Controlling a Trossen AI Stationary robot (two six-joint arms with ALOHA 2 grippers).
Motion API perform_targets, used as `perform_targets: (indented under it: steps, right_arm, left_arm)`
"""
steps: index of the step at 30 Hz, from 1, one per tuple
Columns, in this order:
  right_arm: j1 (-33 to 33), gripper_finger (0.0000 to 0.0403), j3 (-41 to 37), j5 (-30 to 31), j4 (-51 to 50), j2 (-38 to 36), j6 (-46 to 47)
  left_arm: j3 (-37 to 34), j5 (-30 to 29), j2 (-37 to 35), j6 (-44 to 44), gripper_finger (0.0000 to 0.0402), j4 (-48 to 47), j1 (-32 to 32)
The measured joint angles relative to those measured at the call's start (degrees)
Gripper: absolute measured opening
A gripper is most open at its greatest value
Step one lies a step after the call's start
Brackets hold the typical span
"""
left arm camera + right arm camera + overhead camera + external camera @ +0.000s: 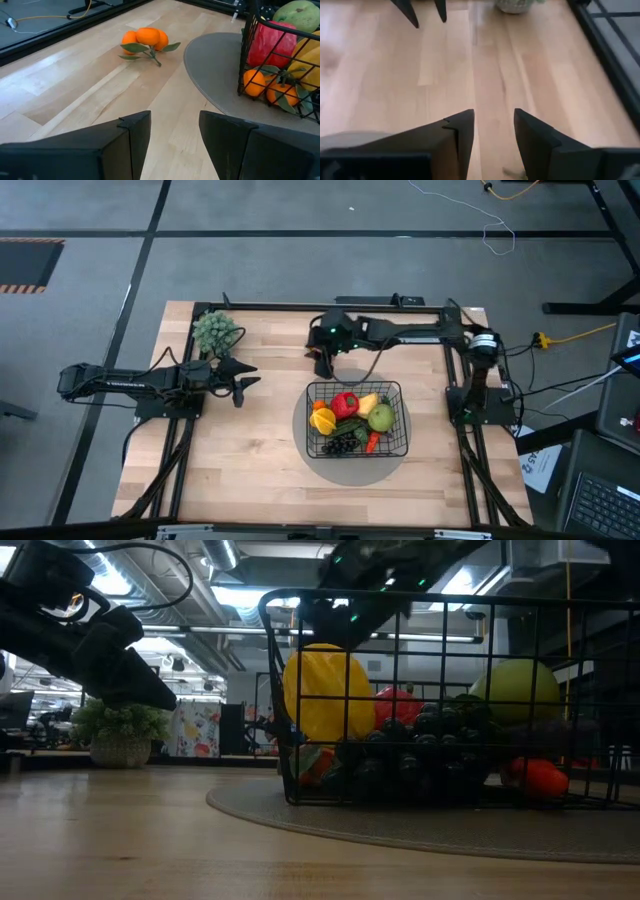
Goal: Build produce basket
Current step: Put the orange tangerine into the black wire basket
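The basket (357, 420) sits on a grey round disc (310, 448) at the middle of the table (250, 480), already loaded with a red pepper (345, 403), green fruit (381, 418) and dark grapes (343, 445). One orange cluster (145, 40) lies on the wood, apparently the last piece. The left end effector (243, 380) faces it with fingers spread and empty, keeping still; the right end effector (322, 364) moves in just behind the basket, also spread and empty, probably for a pick.
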Motion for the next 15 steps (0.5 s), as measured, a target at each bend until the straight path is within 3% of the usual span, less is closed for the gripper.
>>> perform_targets:
  steps: [3, 6, 11, 15]
  right_arm:
    - [0.3, 0.013, 4.0, 0.1, 0.5, 5.4, 0.0]
    - [0.5, 0.013, 9.2, 4.8, -0.6, 10.2, 1.0]
    - [0.5, 0.013, 18.3, 18.8, -13.5, 16.1, 6.4]
    - [0.5, 0.013, 23.2, 20.7, -21.5, 19.2, 9.4]
  left_arm:
    - [0.0, 0.0, 0.0, 0.0, 0.0157, 0.0, 0.0]
    - [0.0, 0.0, 0.0, 0.0, 0.0157, 0.0, 0.0]
    - [0.0, 0.0, 0.0, 0.0, 0.0157, 0.0, 0.0]
    - [0.0, 0.0, 0.0, 0.0, 0.0157, 0.0, 0.0]
